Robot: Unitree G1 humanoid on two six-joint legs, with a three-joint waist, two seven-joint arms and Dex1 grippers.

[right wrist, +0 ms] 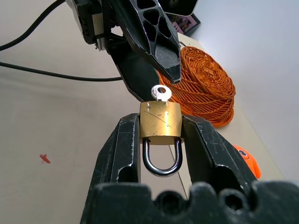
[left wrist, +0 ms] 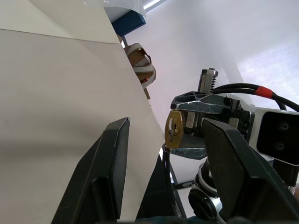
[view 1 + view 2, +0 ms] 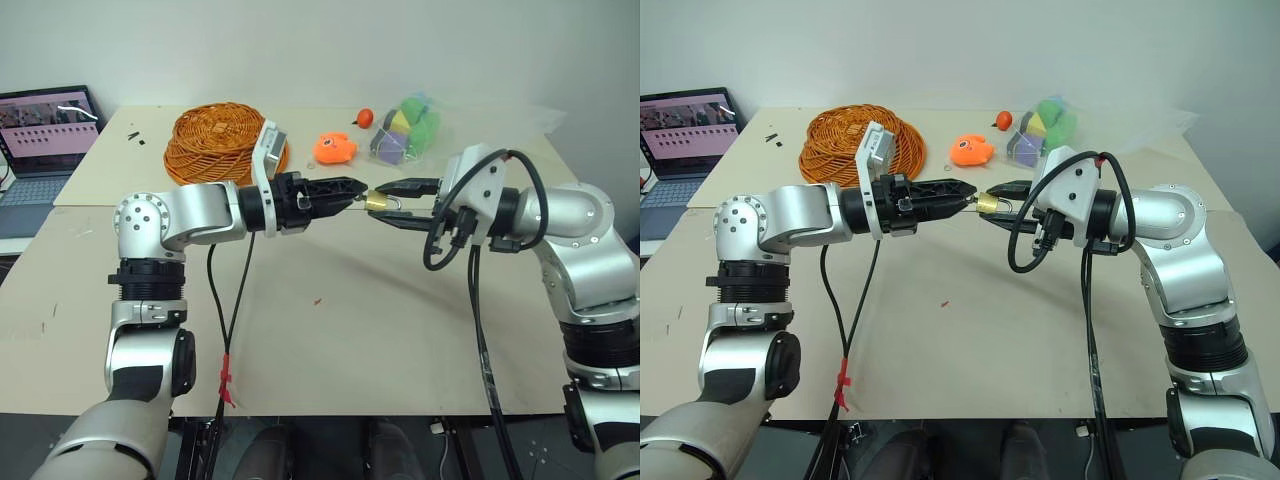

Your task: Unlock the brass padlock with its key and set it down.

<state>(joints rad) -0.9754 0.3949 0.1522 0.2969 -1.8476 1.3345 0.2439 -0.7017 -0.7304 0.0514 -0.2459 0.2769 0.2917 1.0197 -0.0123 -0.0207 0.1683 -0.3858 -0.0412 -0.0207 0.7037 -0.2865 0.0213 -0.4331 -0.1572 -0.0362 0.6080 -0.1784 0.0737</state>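
Above the table's middle, my right gripper (image 1: 160,125) is shut on the brass padlock (image 1: 160,122), pinching its squarish body between both fingers. The silver shackle (image 1: 161,161) points back toward the wrist and sits in the body. A small silver key (image 1: 161,92) sticks out of the padlock's far end. My left gripper (image 3: 362,190) points level at the padlock (image 3: 378,203) from the left. It is open, its black fingertips (image 1: 172,67) lie just beyond the key's head, and I cannot tell whether they touch it.
A coiled orange wicker basket (image 3: 215,140) lies at the back left of the beige table (image 3: 330,330). An orange toy (image 3: 335,150), a small red ball (image 3: 366,116) and a clear bag of coloured pieces (image 3: 405,130) sit behind the grippers. A laptop (image 3: 40,150) stands at far left.
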